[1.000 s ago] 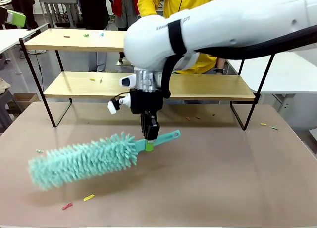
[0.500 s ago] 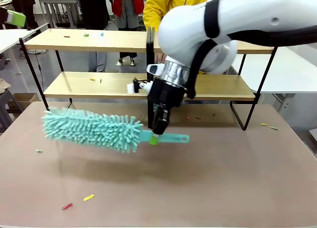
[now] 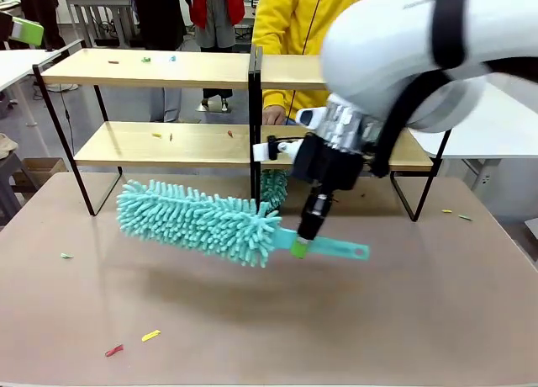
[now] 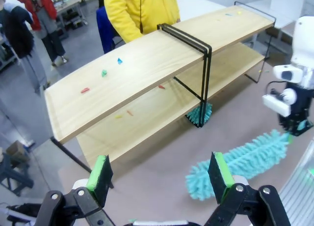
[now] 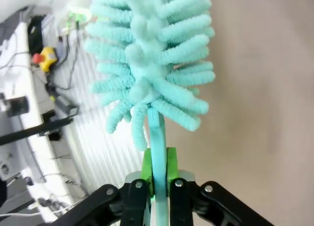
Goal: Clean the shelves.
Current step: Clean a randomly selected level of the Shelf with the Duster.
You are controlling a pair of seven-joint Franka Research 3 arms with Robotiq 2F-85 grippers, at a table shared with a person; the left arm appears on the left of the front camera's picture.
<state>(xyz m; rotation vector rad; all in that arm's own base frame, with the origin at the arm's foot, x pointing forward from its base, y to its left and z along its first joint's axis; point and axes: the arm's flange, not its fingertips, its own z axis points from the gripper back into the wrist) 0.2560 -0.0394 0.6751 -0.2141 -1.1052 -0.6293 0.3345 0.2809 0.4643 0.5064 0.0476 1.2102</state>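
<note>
My right jaws are gripping the teal duster [image 3: 193, 214] by its handle, head slanting toward the shelves [image 3: 126, 143] just behind for sweeping. My left jaws are gaping wide, empty.

The long two-level shelves [image 3: 126, 71] are two pale wooden boards in a thin black metal frame with a black post in the middle. They stand upright along the far side of the brown table [image 3: 403, 320]. There are little coloured scraps [image 3: 145, 60] on the top board [image 3: 185, 69] and a few more on the bottom board [image 3: 126, 143].
</note>
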